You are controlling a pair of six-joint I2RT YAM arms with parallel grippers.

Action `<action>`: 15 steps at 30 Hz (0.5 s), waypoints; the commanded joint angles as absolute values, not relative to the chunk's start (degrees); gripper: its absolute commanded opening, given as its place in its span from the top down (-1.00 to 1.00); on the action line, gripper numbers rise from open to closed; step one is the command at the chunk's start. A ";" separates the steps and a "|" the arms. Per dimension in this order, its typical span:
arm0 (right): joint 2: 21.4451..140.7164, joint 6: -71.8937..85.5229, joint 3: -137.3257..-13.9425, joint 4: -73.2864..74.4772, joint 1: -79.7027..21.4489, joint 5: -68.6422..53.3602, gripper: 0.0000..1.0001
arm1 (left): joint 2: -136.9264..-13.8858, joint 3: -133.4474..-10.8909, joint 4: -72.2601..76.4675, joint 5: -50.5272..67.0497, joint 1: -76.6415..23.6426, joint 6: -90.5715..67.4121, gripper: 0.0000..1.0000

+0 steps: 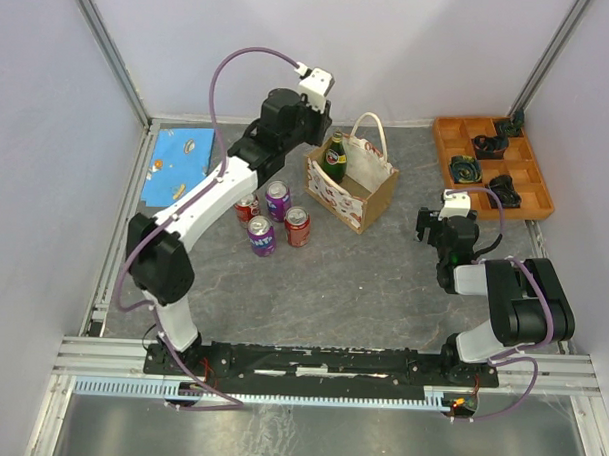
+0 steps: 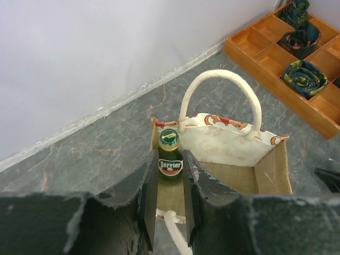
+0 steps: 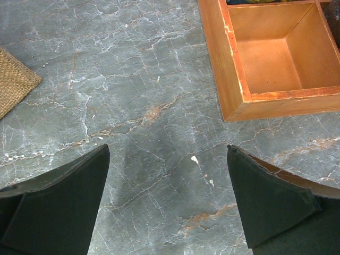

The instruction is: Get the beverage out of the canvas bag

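Pads (image 2: 150, 194) of the left claw (image 2: 170, 178) are nearly closed, short of the green bottle (image 2: 170, 159). They do not hold it yet. The bottle stands upright in the bag's corner nearest that arm, not yet lifted clear. Its label reads "Perrier"; the lettering on the cap is too small to read. The right claw (image 3: 167, 159) hangs apart and empty above the table (image 3: 133, 79) beside the orange tray (image 3: 234, 64), seemingly kept out of the way. Four cans (image 1: 276, 217) stand just outside the bag, their print unreadable.
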State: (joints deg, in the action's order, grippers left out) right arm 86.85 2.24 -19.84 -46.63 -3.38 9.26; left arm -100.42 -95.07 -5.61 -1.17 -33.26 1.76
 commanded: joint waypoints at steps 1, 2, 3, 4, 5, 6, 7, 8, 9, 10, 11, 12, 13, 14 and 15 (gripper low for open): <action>86.74 2.37 -21.45 -48.60 -3.34 9.51 -0.98 | -105.55 -101.25 -1.22 2.65 -32.21 2.61 0.38; 86.71 2.33 -21.45 -48.65 -3.34 9.53 -0.98 | -106.51 -101.71 -0.28 2.99 -31.80 1.45 0.38; 86.74 2.35 -21.45 -48.61 -3.32 9.55 -0.98 | -107.51 -102.03 0.66 3.74 -31.20 0.22 0.37; 86.73 2.35 -21.45 -48.60 -3.34 9.51 -0.98 | -108.49 -102.12 1.75 4.62 -30.61 -1.18 0.35; 86.70 2.37 -21.45 -48.60 -3.34 9.49 -0.98 | -109.41 -102.12 2.97 5.64 -29.86 -2.54 0.33; 86.68 2.35 -21.45 -48.60 -3.34 9.57 -0.98 | -111.39 -101.93 5.05 8.07 -28.69 -4.60 0.31; 86.68 2.38 -21.43 -48.63 -3.30 9.50 -0.98 | -112.19 -101.57 6.60 9.37 -28.24 -5.60 0.30; 86.69 2.33 -21.44 -48.61 -3.33 9.52 -0.98 | -112.93 -101.07 8.47 10.19 -28.01 -6.15 0.29; 86.73 2.31 -21.45 -48.60 -3.34 9.51 -0.98 | -113.62 -100.47 10.11 10.45 -27.96 -6.28 0.28; 86.70 2.32 -21.40 -48.60 -3.34 9.56 -0.98 | -114.17 -99.82 11.81 10.72 -27.88 -6.06 0.28; 86.71 2.37 -21.45 -48.65 -3.34 9.58 -0.98 | -114.67 -99.13 13.77 11.13 -27.92 -5.80 0.27; 86.72 2.37 -21.38 -48.61 -3.28 9.54 -0.98 | -115.10 -98.00 15.72 11.39 -27.92 -5.41 0.27; 86.62 2.38 -21.37 -48.60 -3.33 9.50 -0.98 | -115.51 -97.10 18.37 11.73 -27.88 -5.18 0.26; 86.71 2.33 -21.43 -48.60 -3.34 9.56 -0.98 | -115.83 -96.33 20.30 12.25 -27.88 -4.92 0.17; 86.73 2.37 -21.44 -48.65 -3.32 9.50 -0.98 | -116.33 -95.61 21.98 12.89 -27.87 -4.61 0.11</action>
State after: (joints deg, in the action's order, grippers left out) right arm 86.85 2.24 -19.84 -46.65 -3.36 9.26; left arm -115.39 -97.36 9.04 8.86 -27.27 -3.44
